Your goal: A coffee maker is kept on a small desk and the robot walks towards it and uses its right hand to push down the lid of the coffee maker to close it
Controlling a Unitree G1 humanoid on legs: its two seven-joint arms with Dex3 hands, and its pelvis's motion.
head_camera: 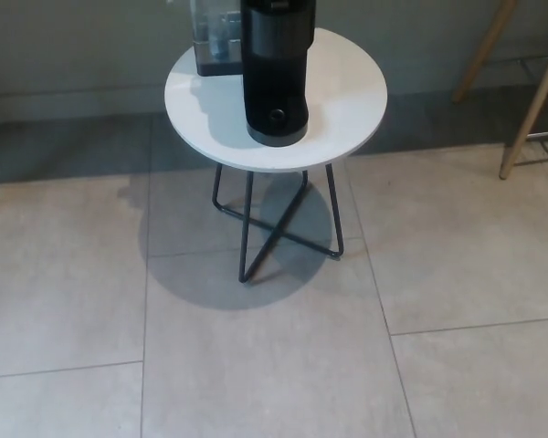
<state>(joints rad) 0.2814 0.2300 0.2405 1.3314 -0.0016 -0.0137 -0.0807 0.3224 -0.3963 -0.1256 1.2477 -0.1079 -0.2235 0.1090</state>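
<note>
The coffee maker (277,73) stands upright on the round white counter (347,87), near its middle and slightly toward the front edge, with a clear water tank (215,36) at its back left. Its top runs out of the picture, so the lid cannot be seen and I cannot tell whether it is up or down. The counter rests on thin crossed metal legs (274,214) on a tiled floor (256,365), with pale wooden legs (530,100) of other furniture off to the right. Neither robot hand shows, so whether either is released or clenched cannot be told. The step in hand looks like the approach: the counter is well ahead. To do it well, walk straight in, stop short of the wire legs, and square up so the right arm can come over the machine. Press straight down, since the light counter could tip or slide.
</note>
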